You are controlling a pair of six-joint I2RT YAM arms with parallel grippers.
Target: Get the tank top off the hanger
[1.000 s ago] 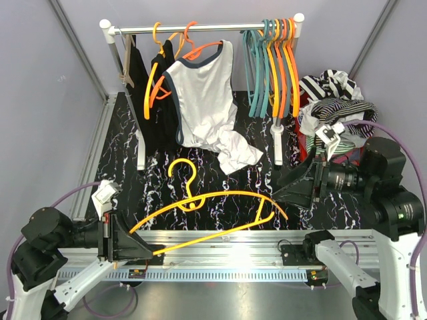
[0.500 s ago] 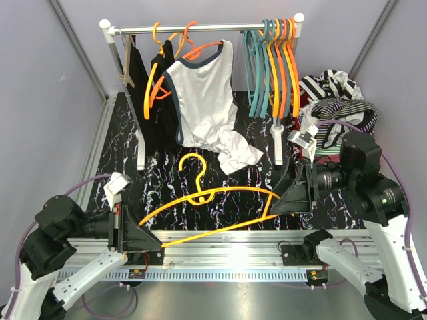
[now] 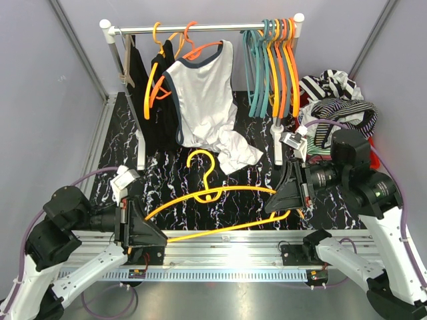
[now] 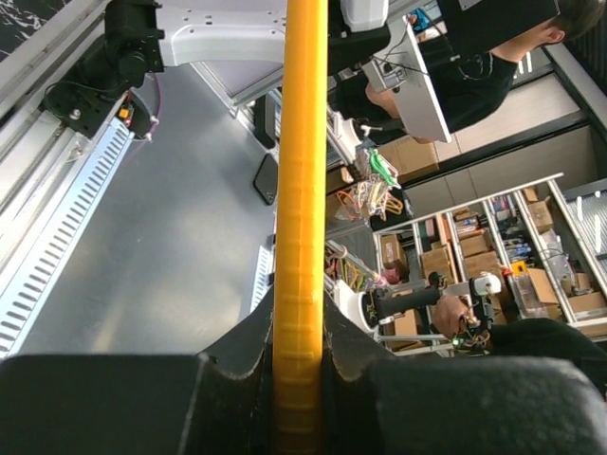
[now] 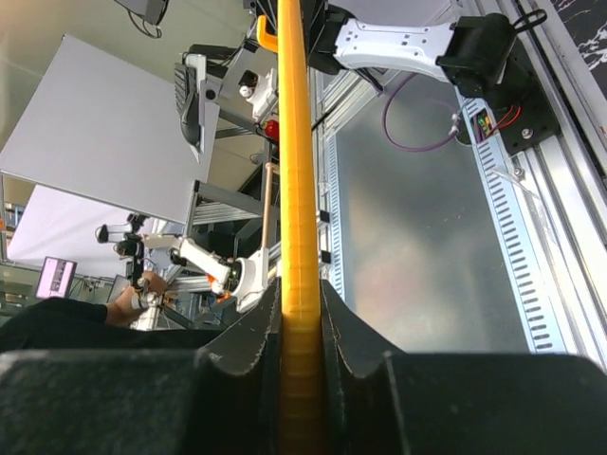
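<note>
Black marbled surface (image 3: 120, 153) carries a clothes rack (image 3: 200, 29) along its far edge. The white tank top (image 3: 203, 100) hangs on an orange hanger (image 3: 203, 48) on the rack rail. In front of the rack, an empty hanger (image 3: 233, 189) spans both arms. The left fingers (image 4: 242, 355) pinch one end of it and the right fingers (image 5: 242, 346) pinch the other.
</note>
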